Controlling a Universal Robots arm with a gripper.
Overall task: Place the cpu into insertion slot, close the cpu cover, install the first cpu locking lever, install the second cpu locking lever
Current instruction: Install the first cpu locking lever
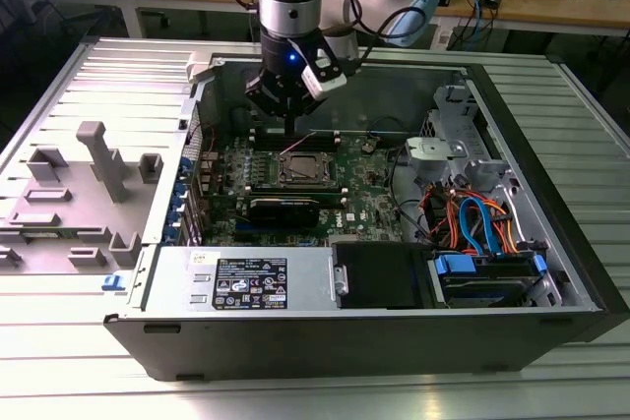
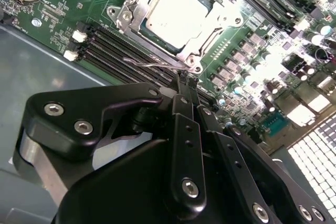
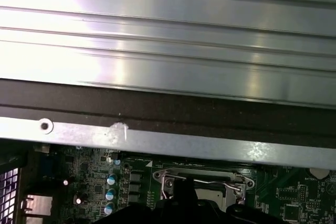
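Claw (image 2: 187, 81) pressed together, poised off the cpu cover's (image 2: 130, 14) far edge, with the locking lever (image 2: 152, 65) lying crosswise right at its tips.

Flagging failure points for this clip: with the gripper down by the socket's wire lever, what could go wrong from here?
1. The gripper sits at the corner of the cpu cover, beside the thin wire lever. It might slip off so slim a wire and strike the memory slots alongside.
2. The lever looks unhooked, so the cover over the cpu may not be clamped and could lift.
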